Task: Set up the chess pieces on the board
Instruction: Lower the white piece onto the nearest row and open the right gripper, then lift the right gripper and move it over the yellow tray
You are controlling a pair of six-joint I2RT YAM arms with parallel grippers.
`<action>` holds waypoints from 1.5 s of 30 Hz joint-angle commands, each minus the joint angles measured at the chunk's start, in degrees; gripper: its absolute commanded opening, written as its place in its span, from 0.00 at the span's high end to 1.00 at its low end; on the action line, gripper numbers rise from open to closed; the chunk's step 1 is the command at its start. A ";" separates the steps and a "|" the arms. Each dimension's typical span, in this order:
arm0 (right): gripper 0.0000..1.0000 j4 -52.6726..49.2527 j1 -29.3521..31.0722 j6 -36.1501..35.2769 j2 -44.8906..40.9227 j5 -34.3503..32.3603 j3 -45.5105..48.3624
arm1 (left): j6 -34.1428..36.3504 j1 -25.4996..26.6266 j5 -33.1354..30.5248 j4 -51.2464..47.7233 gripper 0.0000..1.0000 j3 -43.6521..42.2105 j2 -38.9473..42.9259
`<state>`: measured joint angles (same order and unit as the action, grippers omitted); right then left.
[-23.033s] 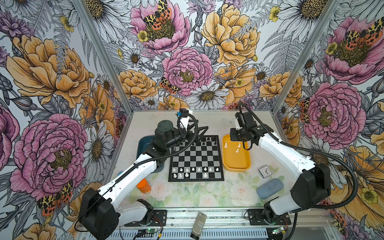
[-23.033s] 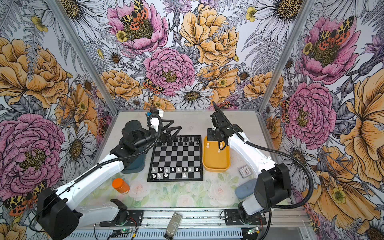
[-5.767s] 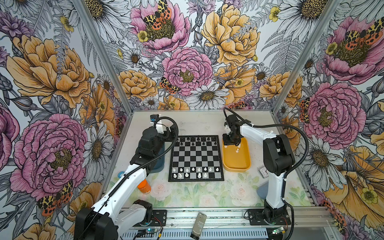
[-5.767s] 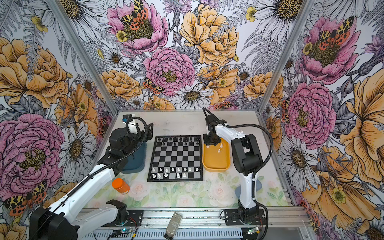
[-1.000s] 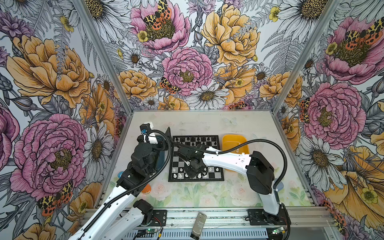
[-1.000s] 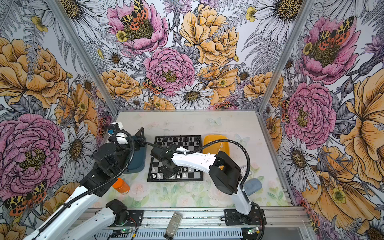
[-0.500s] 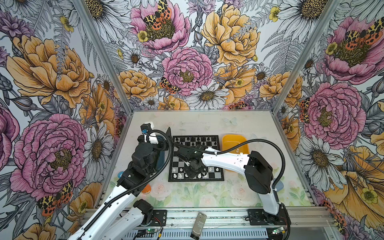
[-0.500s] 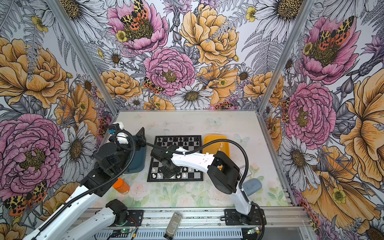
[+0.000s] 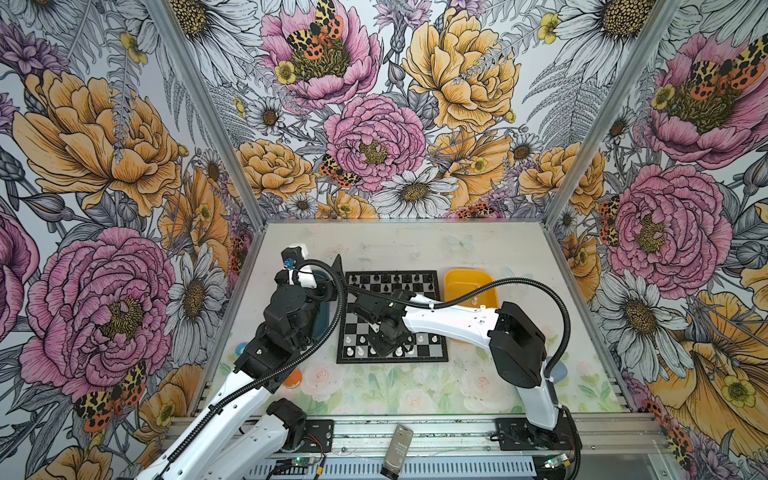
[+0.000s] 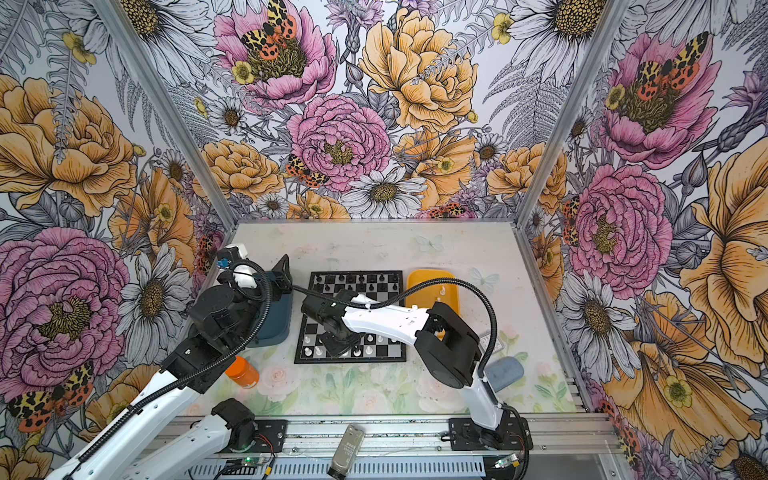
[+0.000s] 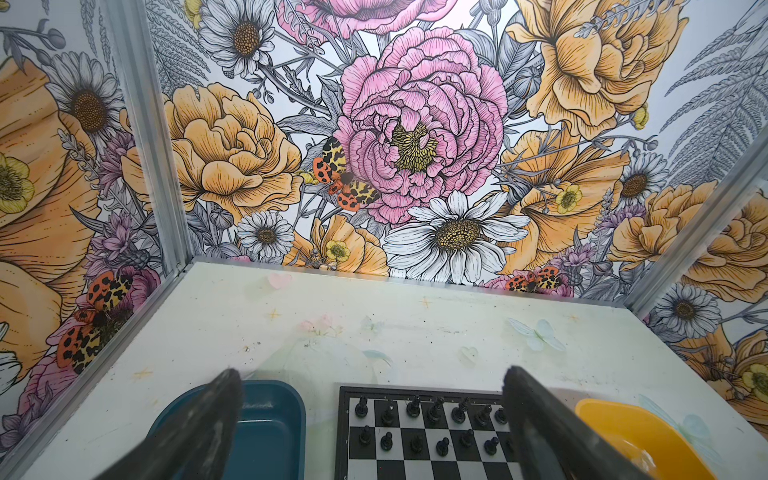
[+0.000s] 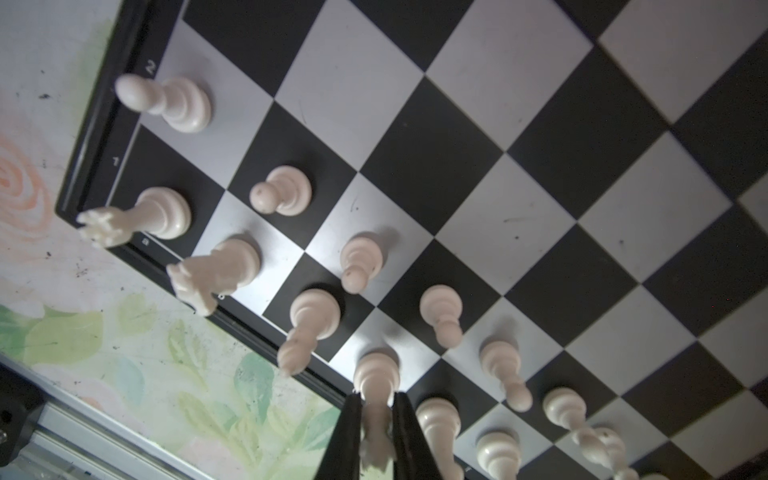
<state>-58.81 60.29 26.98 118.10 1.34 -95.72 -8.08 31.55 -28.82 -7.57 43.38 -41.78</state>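
Right wrist view: jaws of the right gripper (image 12: 376, 397) pinch a tall white plastic chess piece (image 12: 376, 372) on the black-and-silver chessboard (image 12: 540, 166), near row; release gently, rise straight. Jaws of the left gripper (image 11: 372, 374) gape wide, empty.

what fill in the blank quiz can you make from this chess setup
The right gripper has a chess piece of ___ colour between its fingers.
The left gripper has its jaws wide ___.
On the board, the pieces nearest the back wall are ___ in colour.
Missing words: white; open; black.
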 commanded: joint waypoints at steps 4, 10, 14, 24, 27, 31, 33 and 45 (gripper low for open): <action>0.78 1.41 -0.41 0.33 -0.24 -0.42 0.54 | 1.31 0.62 -1.45 0.05 0.01 -1.10 -0.49; 0.76 1.41 -0.44 0.34 -0.94 -0.71 0.80 | 1.31 0.60 -1.33 -0.07 0.01 -1.06 -0.50; 0.75 1.41 -0.41 0.44 -1.61 -1.14 0.82 | 1.31 0.62 -1.33 -0.07 0.01 -1.01 -0.50; 0.73 1.41 -0.44 0.70 -3.14 -1.51 0.72 | 1.35 0.71 -1.41 -0.14 0.01 -0.92 -0.40; 0.73 1.41 -0.44 0.87 -3.66 -1.57 1.20 | 1.23 0.70 -1.36 -0.16 0.01 -0.91 -0.50; 0.71 1.41 -0.44 0.95 -4.78 -2.31 1.81 | 1.22 0.84 -1.34 -0.25 0.01 -0.84 -0.58; 0.71 1.44 -0.41 1.19 -5.63 -2.71 2.06 | 1.22 0.88 -1.34 -0.25 0.01 -0.84 -0.51; 0.68 1.15 -1.36 2.43 -13.54 -4.67 3.95 | 1.04 1.10 -1.68 -0.51 0.01 -0.98 -0.50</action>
<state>-57.91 59.86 28.51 108.57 -1.74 -92.40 -7.46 32.14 -29.19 -7.55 43.03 -42.44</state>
